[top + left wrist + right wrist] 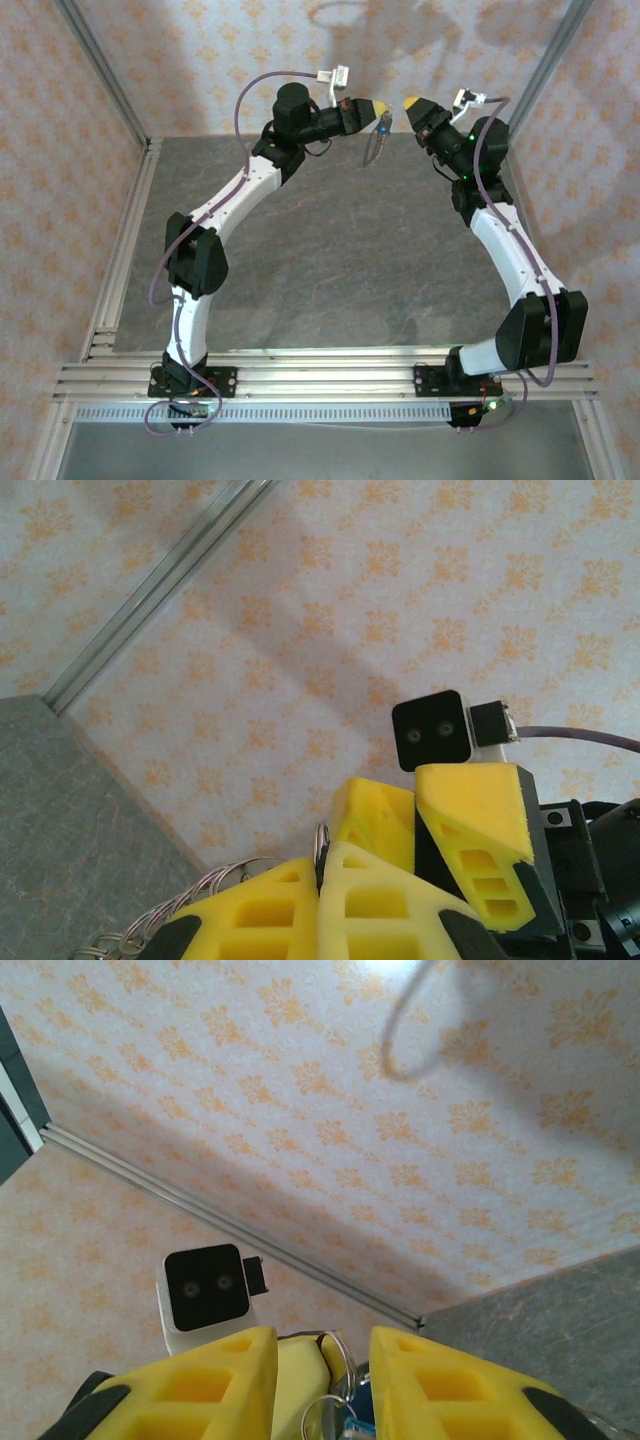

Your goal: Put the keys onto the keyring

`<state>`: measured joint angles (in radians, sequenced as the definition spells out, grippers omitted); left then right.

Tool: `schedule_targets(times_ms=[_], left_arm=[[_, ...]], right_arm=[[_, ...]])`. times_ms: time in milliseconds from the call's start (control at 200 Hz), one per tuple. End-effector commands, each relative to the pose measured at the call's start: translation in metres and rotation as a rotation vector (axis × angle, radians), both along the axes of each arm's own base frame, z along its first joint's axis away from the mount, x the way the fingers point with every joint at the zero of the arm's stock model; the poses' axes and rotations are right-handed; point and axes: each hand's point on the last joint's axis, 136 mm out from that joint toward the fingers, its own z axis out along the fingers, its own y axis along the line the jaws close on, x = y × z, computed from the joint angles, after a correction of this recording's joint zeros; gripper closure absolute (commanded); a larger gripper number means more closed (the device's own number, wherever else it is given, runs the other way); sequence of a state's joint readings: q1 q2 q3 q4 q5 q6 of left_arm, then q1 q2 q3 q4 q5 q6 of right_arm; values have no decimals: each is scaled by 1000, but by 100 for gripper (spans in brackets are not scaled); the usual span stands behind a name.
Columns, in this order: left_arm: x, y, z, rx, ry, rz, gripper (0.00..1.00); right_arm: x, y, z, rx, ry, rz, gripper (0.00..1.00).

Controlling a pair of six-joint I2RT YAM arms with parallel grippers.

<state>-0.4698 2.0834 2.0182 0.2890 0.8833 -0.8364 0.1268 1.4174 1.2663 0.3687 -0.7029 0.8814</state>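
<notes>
Left fingers (380, 910) clamped on the thin pale metal keyring (320, 845) with a coiled edge, which hangs above the grey stone-look worktop (340, 260) near the back wall. Right fingers (450, 1385) parted, tip to tip with the left. Ring and small blue-headed key (360, 1407) sit in their gap, contact unclear.

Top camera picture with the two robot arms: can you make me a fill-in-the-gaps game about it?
1. The left gripper and the right gripper are both coloured ____ at the front.
2. The thin pale metal keyring hangs down from the ____ gripper.
3. Above the far end of the table, the two grippers point ____ each other.
Missing words: yellow; left; towards.
</notes>
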Motion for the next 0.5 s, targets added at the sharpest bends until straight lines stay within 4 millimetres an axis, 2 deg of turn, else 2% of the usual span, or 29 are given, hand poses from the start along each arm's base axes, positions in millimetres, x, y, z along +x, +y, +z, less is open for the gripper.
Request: schedule_targets(times_ms=[0, 495], left_arm=[[-28, 7, 51, -53, -136, -25, 100], [-33, 4, 55, -57, -143, -35, 100]], right_arm=[[-3, 9, 29, 31, -82, 27, 72], [8, 27, 20, 27, -63, 68, 76]])
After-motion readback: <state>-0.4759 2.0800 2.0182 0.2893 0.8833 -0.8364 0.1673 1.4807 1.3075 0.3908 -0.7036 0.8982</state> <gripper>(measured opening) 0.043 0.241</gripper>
